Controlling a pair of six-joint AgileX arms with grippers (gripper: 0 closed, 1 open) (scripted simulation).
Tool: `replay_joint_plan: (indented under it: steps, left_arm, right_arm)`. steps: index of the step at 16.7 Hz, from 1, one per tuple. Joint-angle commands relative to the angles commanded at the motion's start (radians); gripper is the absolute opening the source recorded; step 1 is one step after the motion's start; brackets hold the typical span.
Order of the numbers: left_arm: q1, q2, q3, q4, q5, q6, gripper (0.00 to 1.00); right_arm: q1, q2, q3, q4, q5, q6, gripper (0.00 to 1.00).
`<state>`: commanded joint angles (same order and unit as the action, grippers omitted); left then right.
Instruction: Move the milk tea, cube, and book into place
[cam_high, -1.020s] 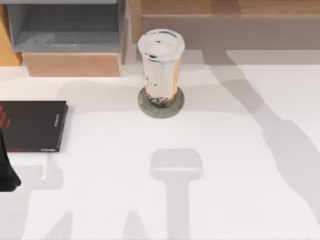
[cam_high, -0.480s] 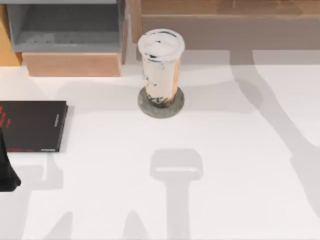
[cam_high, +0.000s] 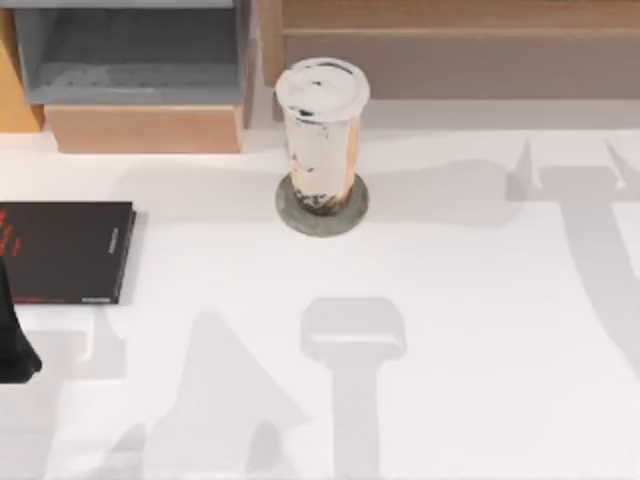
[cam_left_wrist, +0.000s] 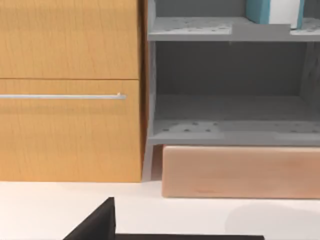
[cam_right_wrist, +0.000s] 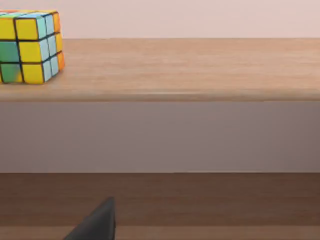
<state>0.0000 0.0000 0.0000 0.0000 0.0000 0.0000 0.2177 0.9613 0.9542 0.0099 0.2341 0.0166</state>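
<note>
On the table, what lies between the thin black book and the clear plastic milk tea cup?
Nothing: in the top view, bare white table separates the black book from the milk tea cup.

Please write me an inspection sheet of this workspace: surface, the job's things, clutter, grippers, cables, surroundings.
Surface: white table, only shadows on its bare part.
Job's things: milk tea upright on a grey coaster; cube on a wooden shelf; teal book standing on the upper level of the grey shelf unit.
Clutter: black book flat at the table's left.
Grippers: left arm at the left edge; fingers unreadable for both.
Cables: nothing seen.
Surroundings: wooden drawer cabinet beside the grey shelf unit.
</note>
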Motion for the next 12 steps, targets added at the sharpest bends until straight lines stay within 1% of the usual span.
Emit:
replay_joint_plan:
  steps: [7,10,12]
  left_arm:
    - [0.000,0.000,0.000,0.000,0.000,0.000,1.00]
    - [0.000,0.000,0.000,0.000,0.000,0.000,1.00]
    - [0.000,0.000,0.000,0.000,0.000,0.000,1.00]
  right_arm:
    - [-0.137,-0.650,-0.636,-0.002,-0.157,-0.006,1.00]
    - [-0.181,-0.843,-0.832,-0.003,-0.207,-0.009,1.00]
    - [-0.203,-0.921,-0.912,-0.006,-0.226,-0.012,1.00]
